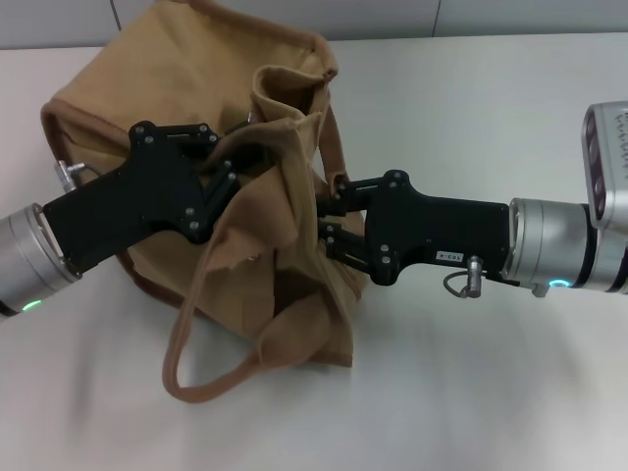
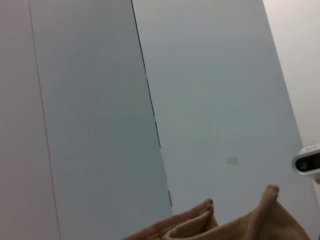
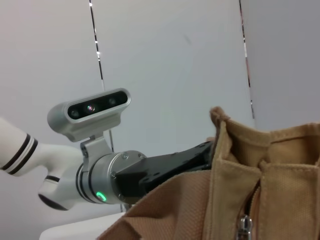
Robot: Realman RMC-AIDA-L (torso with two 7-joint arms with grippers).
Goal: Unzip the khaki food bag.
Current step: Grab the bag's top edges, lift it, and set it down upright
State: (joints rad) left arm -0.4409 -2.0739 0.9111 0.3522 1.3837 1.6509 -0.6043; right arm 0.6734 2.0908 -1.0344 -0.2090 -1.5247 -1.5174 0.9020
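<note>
- The khaki food bag [image 1: 167, 128] is a soft tan canvas tote, slumped and creased rather than standing square, with a darker brown trim along its top edge and around its base.
- One looped strap handle [image 1: 191, 363] hangs off the near side and lies in a long curve on the desk [image 1: 491, 392]; a second strap runs down the far right edge of the bag.
- The bag sits on the desk in the left-centre of the head view, between the two arms.
- The left gripper [image 1: 231, 172] reaches in from the left and is buried in a fold of canvas at the bag's upper middle; it seems to pinch that fabric, but I cannot tell for certain how its jaws stand.
- The right gripper [image 1: 329, 211] comes in from the right and presses against the bag's right side, its tips lost among the folds; whether it is closed on anything cannot be told.
- The desk is plain white and matte; behind it runs a pale grey panelled wall [image 2: 215, 100] with thin dark seams.
- The right wrist view alone shows the zipper pull [image 3: 245, 223], a small metal tab hanging between two canvas edges, with the left arm and its wrist camera [image 3: 90, 111] beyond the bag.
- The left wrist view shows mostly wall, with only two peaks of the bag's canvas rim at the edge.
</note>
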